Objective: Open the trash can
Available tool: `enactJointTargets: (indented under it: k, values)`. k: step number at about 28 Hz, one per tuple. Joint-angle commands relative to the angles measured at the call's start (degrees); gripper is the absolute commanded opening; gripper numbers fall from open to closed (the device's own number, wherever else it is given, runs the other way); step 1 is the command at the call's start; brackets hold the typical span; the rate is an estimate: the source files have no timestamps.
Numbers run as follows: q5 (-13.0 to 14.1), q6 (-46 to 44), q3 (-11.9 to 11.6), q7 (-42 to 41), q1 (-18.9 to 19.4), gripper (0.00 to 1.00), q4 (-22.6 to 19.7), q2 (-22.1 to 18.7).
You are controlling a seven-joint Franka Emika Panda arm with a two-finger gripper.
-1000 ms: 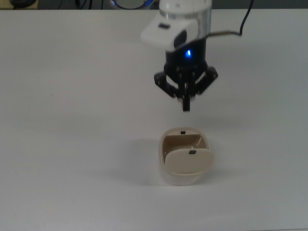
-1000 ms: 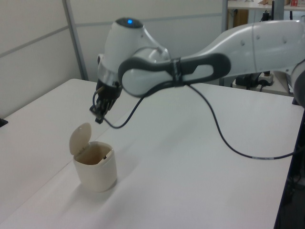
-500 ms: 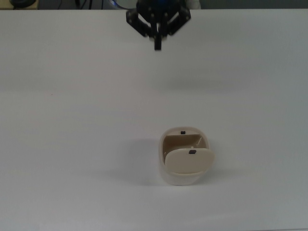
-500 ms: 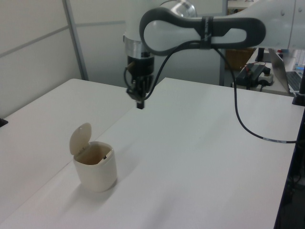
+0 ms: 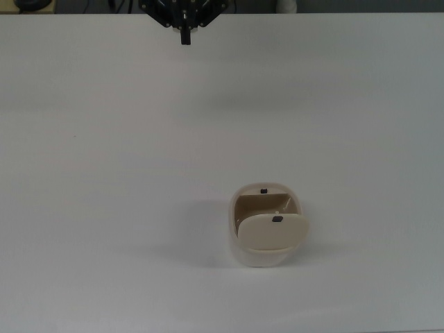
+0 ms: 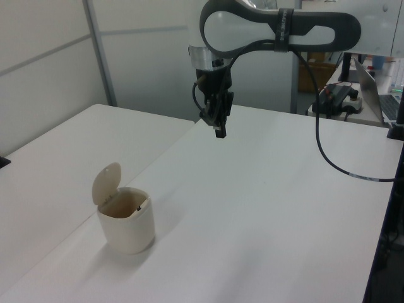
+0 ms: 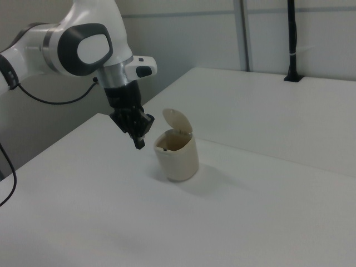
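Jaws together, the black two-finger gripper (image 6: 219,131) hangs well away from the small cream-beige plastic trash can (image 6: 127,225), its lid (image 6: 105,183) upright; just retreat clear.

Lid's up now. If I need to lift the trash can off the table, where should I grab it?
Probably across the trash can body's flatter sides, coming from above. The raised lid stands at one end, so approach from the button end. The gripper hangs well away.
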Motion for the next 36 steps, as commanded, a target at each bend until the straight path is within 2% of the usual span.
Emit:
enactJointTargets:
  k: [1, 9, 11, 12, 13, 14, 20, 36]
  values:
    - [0.97, 0.5, -0.48, -1.28, -0.05, 0.0, -1.48, -1.08]
    - [0.97, 4.27, -0.74, -1.28, -0.49, 0.0, -2.71, -2.14]
    - [0.97, 4.36, -0.74, -1.54, -1.01, 0.13, -2.44, -2.05]
    - [0.97, 4.45, -0.74, -1.54, -1.45, 0.25, -2.36, -1.96]
    - [0.97, 4.45, -0.74, -1.46, -1.8, 0.75, -2.09, -1.79]
    - [0.97, 4.45, -0.74, -1.11, -1.8, 1.0, -2.09, -1.7]
    - [0.18, 4.63, -0.56, -1.63, -1.8, 1.0, -2.0, -1.17]
    - [0.18, 6.03, -0.56, -1.63, -1.8, 1.0, -2.09, -1.17]
